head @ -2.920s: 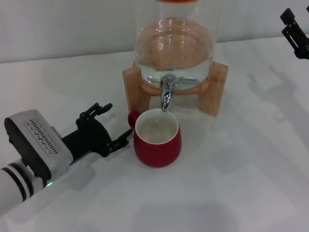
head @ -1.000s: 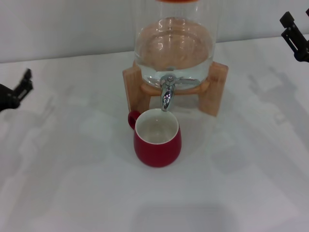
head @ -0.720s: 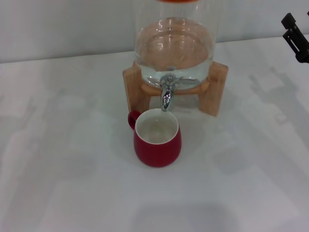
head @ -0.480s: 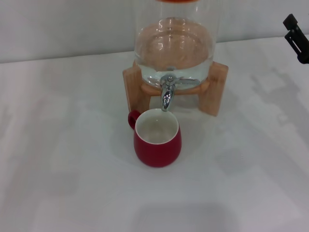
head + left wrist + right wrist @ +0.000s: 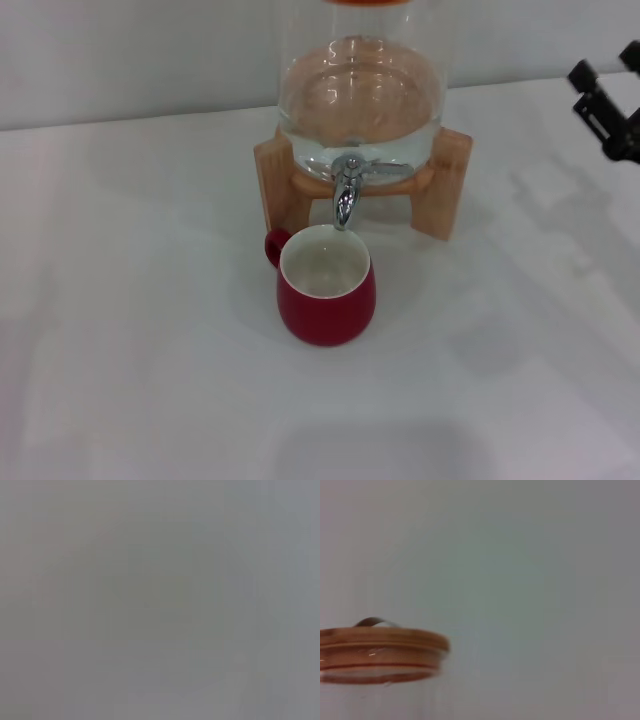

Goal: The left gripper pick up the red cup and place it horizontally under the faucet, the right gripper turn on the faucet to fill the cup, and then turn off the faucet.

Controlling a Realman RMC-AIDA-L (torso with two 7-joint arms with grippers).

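With the red cup upright under the faucet, the right gripper, empty, open, must reach toward nine o'clock for the lever.

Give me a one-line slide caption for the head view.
Red cup stands upright under the faucet of the glass dispenser; right end effector moves at the right edge.

I see the red cup upright on the table, directly below the faucet, in front of the dispenser. The right gripper hangs far right, well apart.
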